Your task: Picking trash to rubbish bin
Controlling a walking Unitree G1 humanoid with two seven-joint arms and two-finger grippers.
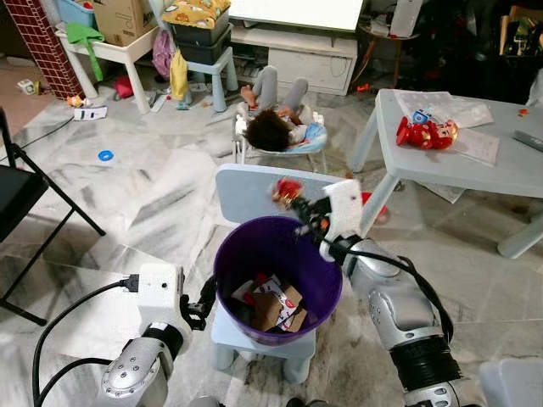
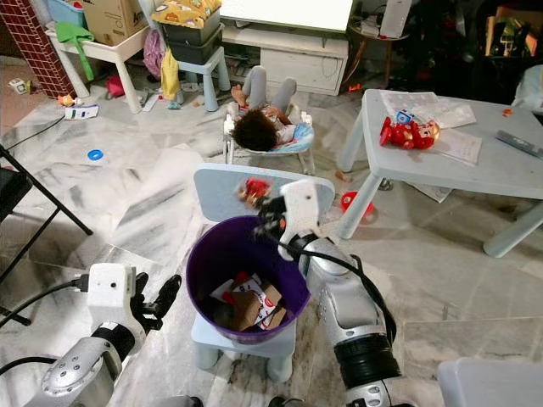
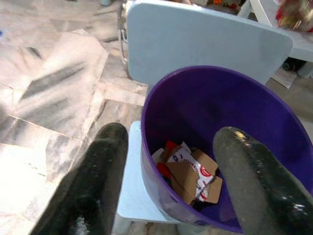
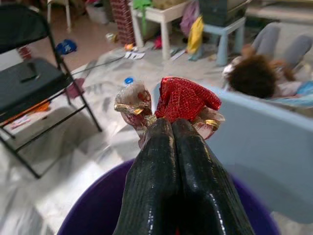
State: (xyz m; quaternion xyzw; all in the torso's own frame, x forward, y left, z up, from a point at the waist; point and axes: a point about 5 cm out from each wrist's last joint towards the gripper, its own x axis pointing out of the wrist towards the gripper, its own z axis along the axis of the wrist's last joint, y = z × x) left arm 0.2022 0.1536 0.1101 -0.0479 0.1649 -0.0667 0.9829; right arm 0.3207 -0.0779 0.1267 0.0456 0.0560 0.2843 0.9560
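Observation:
A purple rubbish bin [image 1: 327, 280] stands on a small pale blue chair [image 1: 246, 191]. Cardboard and paper trash [image 1: 276, 303] lies at its bottom. My right gripper [image 1: 299, 206] is above the bin's far rim, shut on a crumpled red and gold wrapper [image 4: 183, 98]. Its two black fingers [image 4: 193, 171] press together under the wrapper. My left gripper [image 3: 168, 161] is low at the bin's left side, open, with nothing between its fingers [image 3: 105, 161]. The bin's near wall [image 3: 161, 161] lies between them in the left wrist view.
A person [image 1: 271, 127] lies in a baby bouncer on the marble floor behind the chair. A grey low table [image 1: 501, 170] with a red toy [image 1: 424, 133] stands at the right. A black folding chair [image 1: 17, 195] is at the left. Boxes and stools line the back.

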